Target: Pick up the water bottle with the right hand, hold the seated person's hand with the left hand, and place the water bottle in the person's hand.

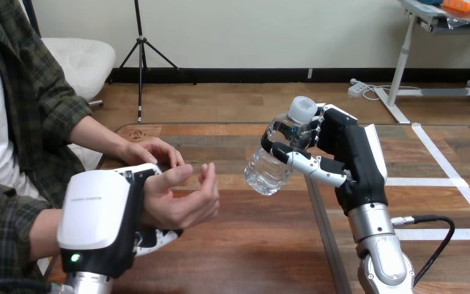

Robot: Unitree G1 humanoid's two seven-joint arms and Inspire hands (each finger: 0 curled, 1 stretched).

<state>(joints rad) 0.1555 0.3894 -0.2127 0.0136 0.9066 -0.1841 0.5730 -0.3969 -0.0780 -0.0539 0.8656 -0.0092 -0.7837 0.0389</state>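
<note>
The right hand (349, 153) grips the tilted bottle (269, 168). Move it left: the person's hand (183, 199) lies palm-up there, its wrist clasped by the left hand (98, 211).

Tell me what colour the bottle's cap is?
White: the cap on the clear water bottle in the right hand; the head view shows it best.

faint print on left hand (95, 208), illegible
</note>
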